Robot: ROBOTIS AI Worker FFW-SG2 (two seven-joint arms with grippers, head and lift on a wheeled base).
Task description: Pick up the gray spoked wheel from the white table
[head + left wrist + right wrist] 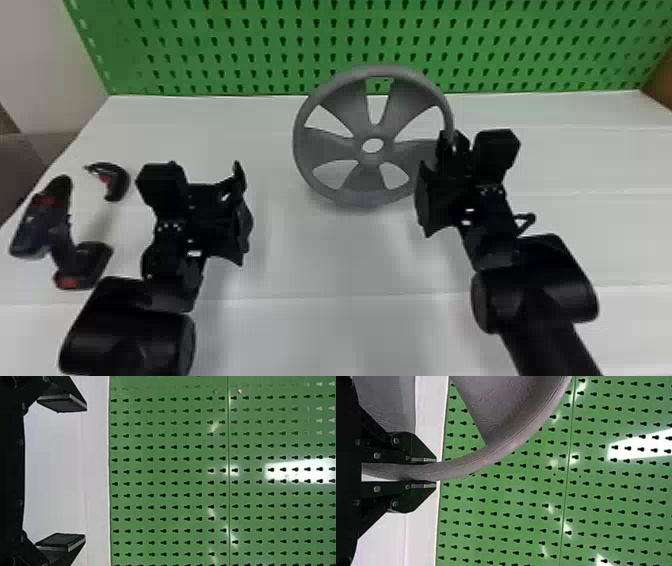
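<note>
1. Where the counter's (pixel 310 270) left edge slants, a drill (pixel 27 230) lies left of the left hand (pixel 240 210), which gapes wide, holding nothing.
2. Right of it, open room separates it from the gray spoked wheel (pixel 327 144).
3. The right hand (pixel 442 152) pinches that wheel's right rim, nearer than the back edge.

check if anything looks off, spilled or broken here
Nothing stands out as spilled or broken. The gray spoked wheel is tilted up rather than flat, but the right gripper holds its rim, which likely explains that. The drill simply lies at the left.
</note>
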